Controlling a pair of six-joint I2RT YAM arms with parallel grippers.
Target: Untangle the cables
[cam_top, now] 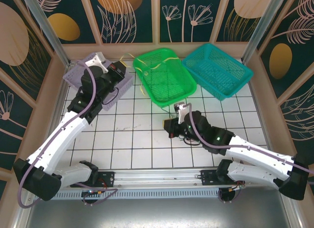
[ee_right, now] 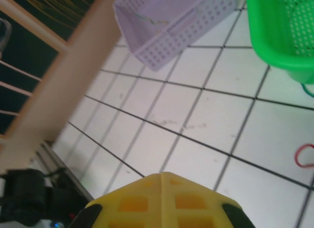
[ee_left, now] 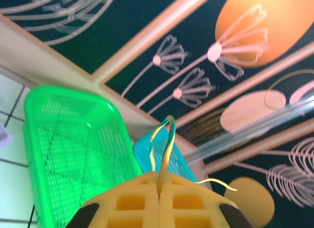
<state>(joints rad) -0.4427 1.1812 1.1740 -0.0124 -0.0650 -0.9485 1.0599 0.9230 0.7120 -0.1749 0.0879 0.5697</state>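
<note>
My left gripper point(ee_left: 159, 181) is shut on the cables, a thin yellow and green pair point(ee_left: 170, 139) that loops up out of the closed jaws; a loose yellow end point(ee_left: 218, 183) curls off to the right. In the top view this gripper point(cam_top: 117, 67) hovers over the lilac basket point(cam_top: 78, 71), and a yellow strand point(cam_top: 169, 59) trails across the green basket point(cam_top: 167, 81). My right gripper point(ee_right: 162, 175) is shut with nothing in it, well above the tiles just in front of the green basket point(ee_right: 284, 27). A red cable loop point(ee_right: 303, 156) lies on the floor to its right.
A teal basket point(cam_top: 218, 71) sits at the back right, touching the green one. The lilac basket point(ee_right: 171, 27) lies ahead of the right gripper. Patterned walls and a wooden ledge point(cam_top: 157, 47) enclose the tiled table. A metal rail point(cam_top: 157, 179) runs along the near edge.
</note>
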